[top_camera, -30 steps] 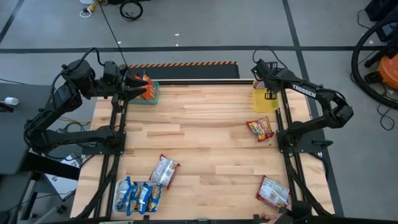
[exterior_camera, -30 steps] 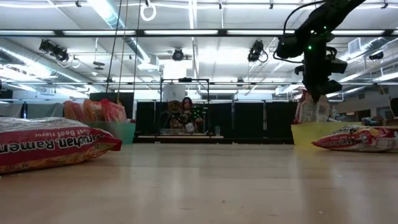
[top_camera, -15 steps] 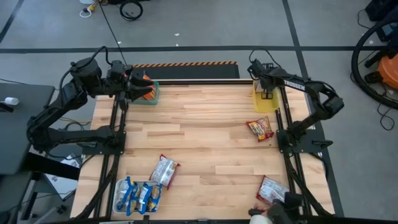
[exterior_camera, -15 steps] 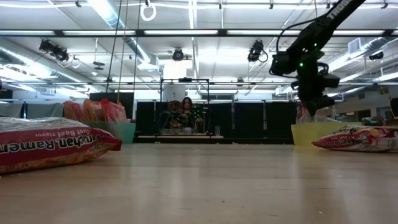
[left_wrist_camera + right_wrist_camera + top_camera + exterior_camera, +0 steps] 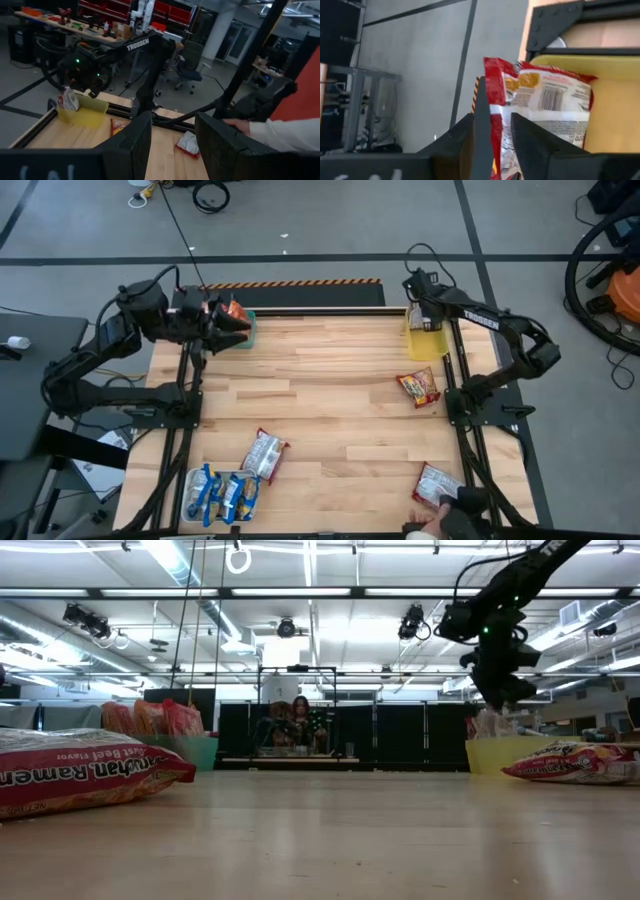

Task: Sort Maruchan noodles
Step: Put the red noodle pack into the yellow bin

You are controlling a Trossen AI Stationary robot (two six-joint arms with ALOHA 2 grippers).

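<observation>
**A:** Start with the big things. What's on the pale wooden plank table (image 5: 330, 400)?

**B:** Three trays: a yellow plastic tray (image 5: 424, 340) at the far right, a teal plastic tray (image 5: 243, 332) at the far left, and a white tray (image 5: 194, 492) at the near left with blue-and-yellow crinkly noodle packets (image 5: 225, 494) in it. Loose red-and-white flat ramen packets lie about: one (image 5: 418, 387) on the right just near of the yellow tray, one (image 5: 266, 454) beside the white tray, one (image 5: 438, 486) at the near right edge, where a person's hand (image 5: 434, 523) reaches in.

**A:** And the arms?

**B:** The right gripper (image 5: 428, 318) hangs over the yellow tray. In its wrist view a red-and-white packet (image 5: 540, 105) stands in that tray, its edge between the two dark fingers (image 5: 481, 130); whether they pinch it or have let go, I cannot tell. The left gripper (image 5: 222, 322) is held high above the table, well clear of the teal tray, where orange packets (image 5: 150, 718) stand; its fingers (image 5: 135, 145) are spread apart with nothing between them.

**A:** So which step?

**B:** I'd judge the right arm is at the drop into the yellow tray. Next it should lift straight clear, so the packet isn't dragged out, then go for the loose red-and-white packet just near of the tray.
</observation>
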